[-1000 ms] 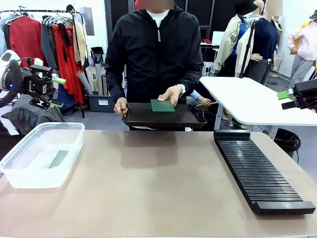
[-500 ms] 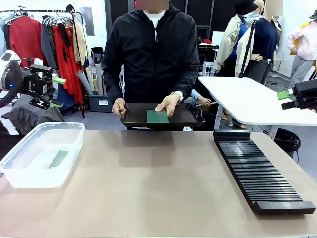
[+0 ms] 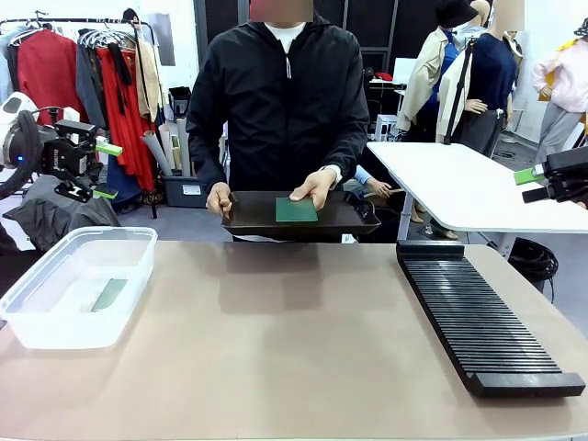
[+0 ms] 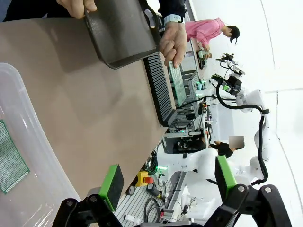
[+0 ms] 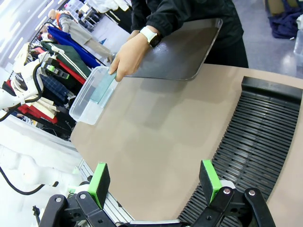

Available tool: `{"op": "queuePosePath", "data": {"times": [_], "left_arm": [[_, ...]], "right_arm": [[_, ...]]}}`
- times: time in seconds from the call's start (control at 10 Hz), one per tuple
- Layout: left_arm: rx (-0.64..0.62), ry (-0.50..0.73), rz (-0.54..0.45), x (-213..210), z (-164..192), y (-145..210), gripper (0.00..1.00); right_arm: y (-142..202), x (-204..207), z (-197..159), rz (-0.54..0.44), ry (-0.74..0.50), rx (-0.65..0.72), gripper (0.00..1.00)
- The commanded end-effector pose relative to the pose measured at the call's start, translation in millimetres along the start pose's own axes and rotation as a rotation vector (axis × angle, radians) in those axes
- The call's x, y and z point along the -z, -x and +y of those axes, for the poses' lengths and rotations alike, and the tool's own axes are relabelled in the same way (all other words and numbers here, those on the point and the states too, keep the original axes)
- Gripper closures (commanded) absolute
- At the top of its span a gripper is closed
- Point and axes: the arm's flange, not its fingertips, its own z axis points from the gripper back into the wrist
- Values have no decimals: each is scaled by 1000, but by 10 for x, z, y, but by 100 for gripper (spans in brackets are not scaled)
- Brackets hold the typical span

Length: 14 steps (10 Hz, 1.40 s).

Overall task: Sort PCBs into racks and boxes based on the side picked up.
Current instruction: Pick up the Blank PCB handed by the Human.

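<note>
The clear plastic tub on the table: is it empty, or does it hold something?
Not empty. One small green square board lies on the bottom of the clear rectangular plastic tub, seen through its wall.

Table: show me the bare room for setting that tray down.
The wide bare middle of the table, between the clear tub on the robot's left and the black rack on its right, is free. Those two edges are taken.
</note>
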Motion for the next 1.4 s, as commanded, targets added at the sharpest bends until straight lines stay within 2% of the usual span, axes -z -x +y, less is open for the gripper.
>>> {"op": "queuePosePath", "data": {"times": [0.0, 0.2, 0.5, 0.9, 1.3], "left_arm": [[3, -3, -5, -20, -33, 5, 0], [0, 0, 0, 0, 0, 0, 0], [18, 6, 25, 288, 46, 61, 0], [56, 137, 50, 818, 78, 139, 0], [51, 186, 66, 1437, 314, 144, 0]], "right_arm": [[-24, 3, 22, -13, -14, 7, 0], [-24, 3, 22, -13, -14, 7, 0], [-24, 3, 22, -13, -14, 7, 0], [-24, 3, 22, -13, -14, 7, 0], [-24, 3, 22, -13, -14, 7, 0]]}}
